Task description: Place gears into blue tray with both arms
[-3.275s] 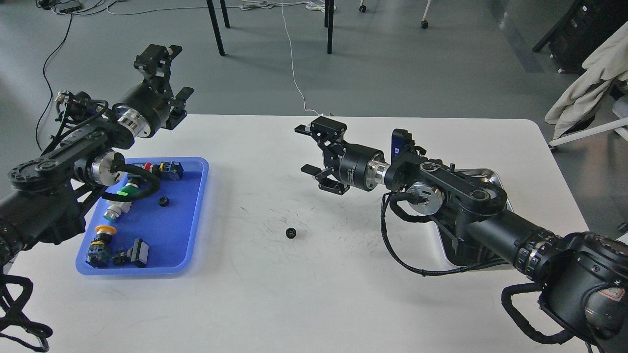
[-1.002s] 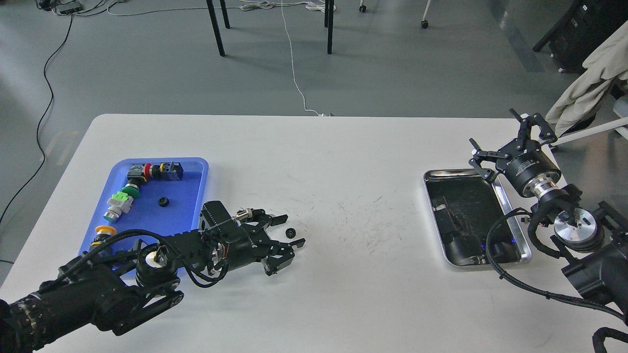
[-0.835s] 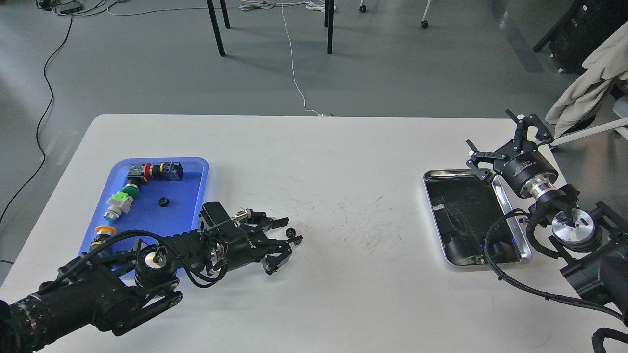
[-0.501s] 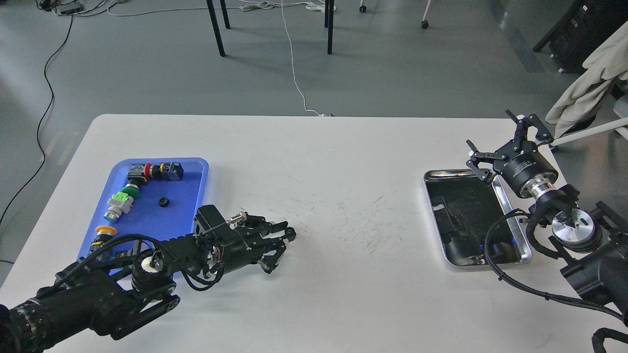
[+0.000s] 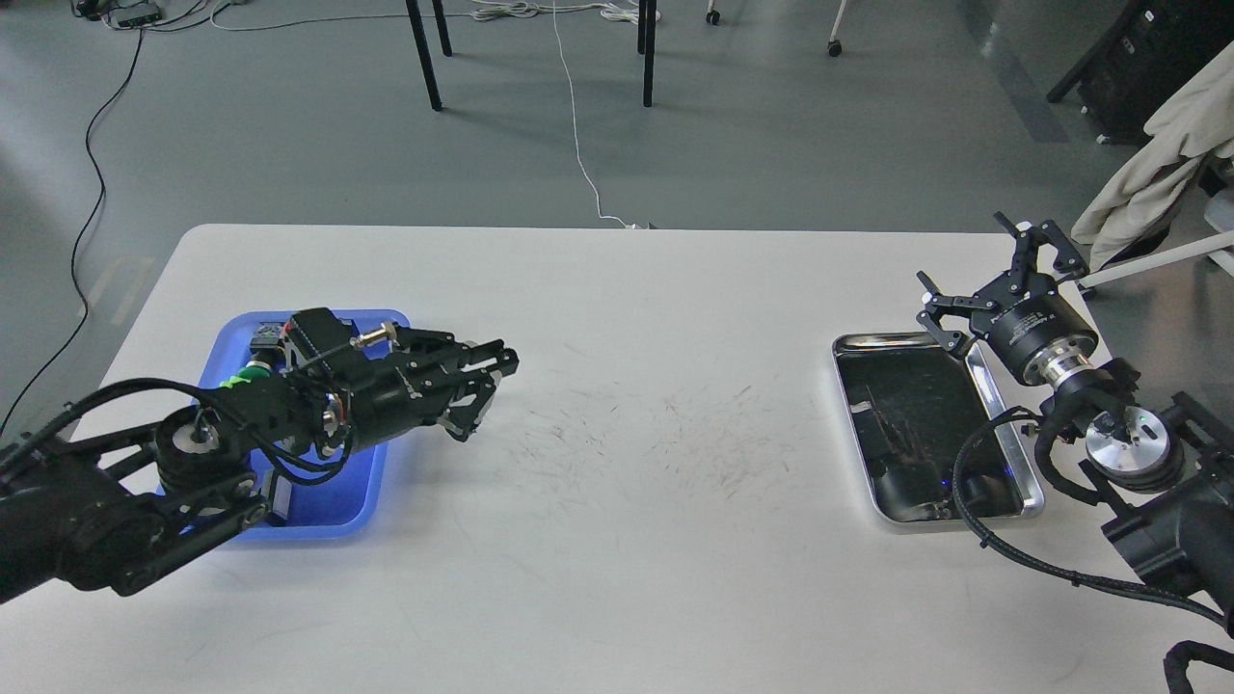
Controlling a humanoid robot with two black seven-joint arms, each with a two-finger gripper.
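Observation:
My left gripper (image 5: 499, 364) hovers above the table just right of the blue tray (image 5: 390, 328), its fingers pressed together. The gear that lay on the table no longer shows there; it sits hidden between the black fingertips. My left arm crosses over the tray and covers most of its inside, so no gear shows in it. My right gripper (image 5: 969, 258) is far to the right, raised over the far right corner of the silver tray, fingers spread with nothing between them.
A shiny silver metal tray (image 5: 906, 336) lies at the right of the white table (image 5: 675, 578). Colourful push-button switches (image 5: 253, 371) peek out from under my left arm in the blue tray. Black scuff marks cover the table's middle.
My left gripper closed on the gear on the table, then lifted and swung back left toward the blue tray. The right arm has moved right to the silver tray.

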